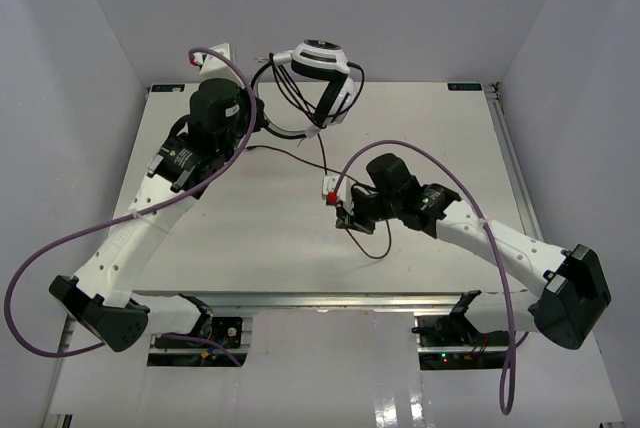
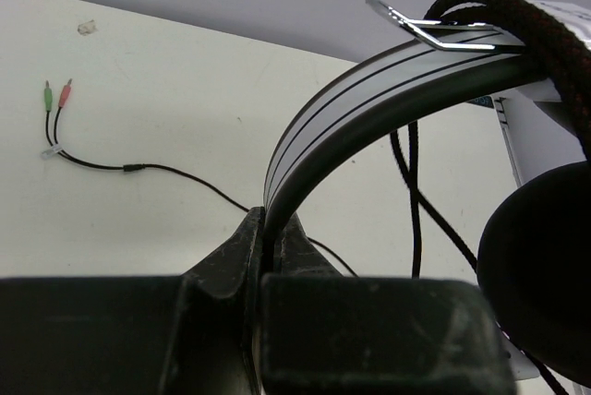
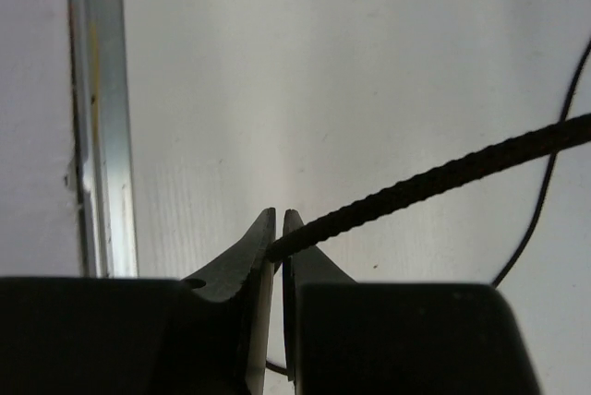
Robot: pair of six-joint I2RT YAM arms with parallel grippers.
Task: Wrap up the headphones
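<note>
The headphones point(image 1: 322, 66) hang above the table's far edge, white headband and black earcup up. My left gripper point(image 1: 262, 108) is shut on the headband point(image 2: 369, 100), which rises from between its jaws point(image 2: 268, 229); the black ear pad point(image 2: 540, 266) is at the right. The braided black cable point(image 2: 526, 17) lies looped over the headband's top. The thin cable point(image 1: 322, 153) runs down to the table's left part, where the red and green plugs point(image 2: 55, 95) lie. My right gripper point(image 1: 345, 210) is shut on the braided cable point(image 3: 443, 173), pinched at the jaw tips point(image 3: 280, 245).
The white table point(image 1: 430, 138) is walled by light panels at back and both sides. An aluminium rail point(image 3: 97, 137) runs along its edge. Thick purple robot cables point(image 1: 60, 248) arc over both arms. A slack cable loop point(image 1: 378, 248) lies near the right gripper.
</note>
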